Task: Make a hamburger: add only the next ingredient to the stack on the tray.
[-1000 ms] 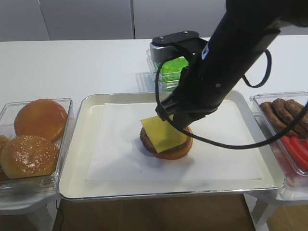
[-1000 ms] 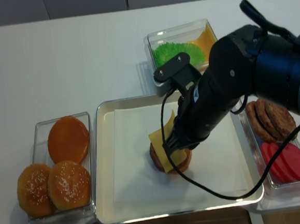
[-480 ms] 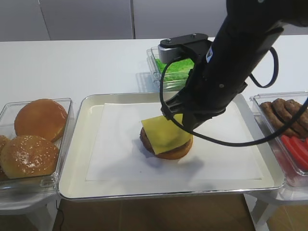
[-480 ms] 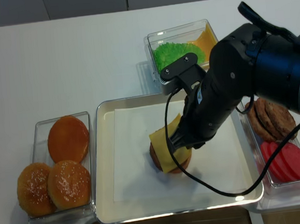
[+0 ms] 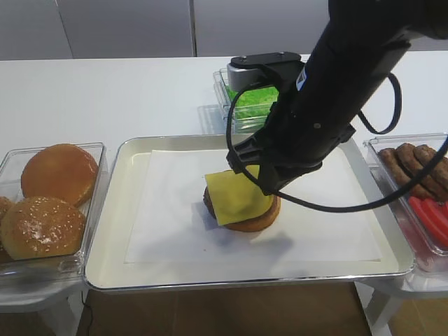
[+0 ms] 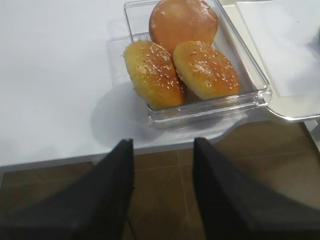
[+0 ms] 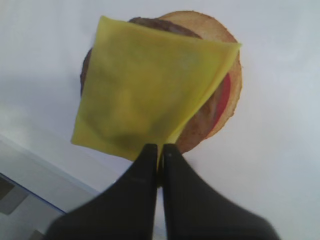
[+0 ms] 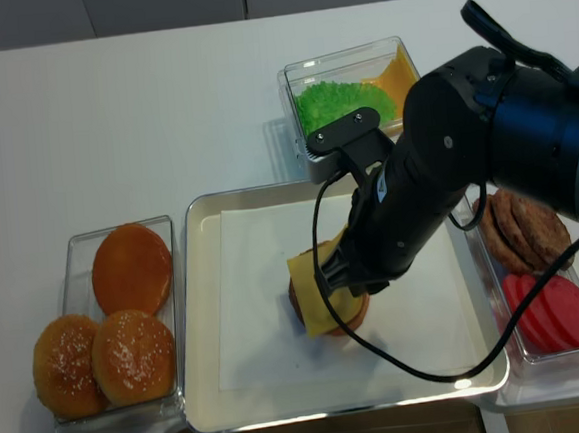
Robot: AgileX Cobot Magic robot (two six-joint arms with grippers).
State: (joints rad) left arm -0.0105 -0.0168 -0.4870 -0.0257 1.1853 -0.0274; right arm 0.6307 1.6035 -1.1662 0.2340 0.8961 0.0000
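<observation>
My right gripper [image 7: 160,147] is shut on one corner of the yellow cheese slice [image 7: 145,95]. The slice spreads over the stack's brown patty [image 7: 150,22] and tan bottom bun [image 7: 232,75]; a red edge shows between them. From the high view the cheese [image 5: 238,197] covers most of the patty, and the bun [image 5: 255,221] sits on the white paper in the silver tray [image 5: 112,210]. The black arm hides the fingers there. My left gripper [image 6: 163,142] stands open with nothing in it, off the table's front edge by the bun container.
A clear box of bun tops [image 5: 49,203] sits left of the tray. A box with green lettuce [image 8: 335,97] and more cheese stands behind it. Patties and tomato slices [image 8: 534,267] fill the box on the right.
The right gripper has come down a little with the cheese. The slice now lies flatter over the patty. The left gripper shows no change.
</observation>
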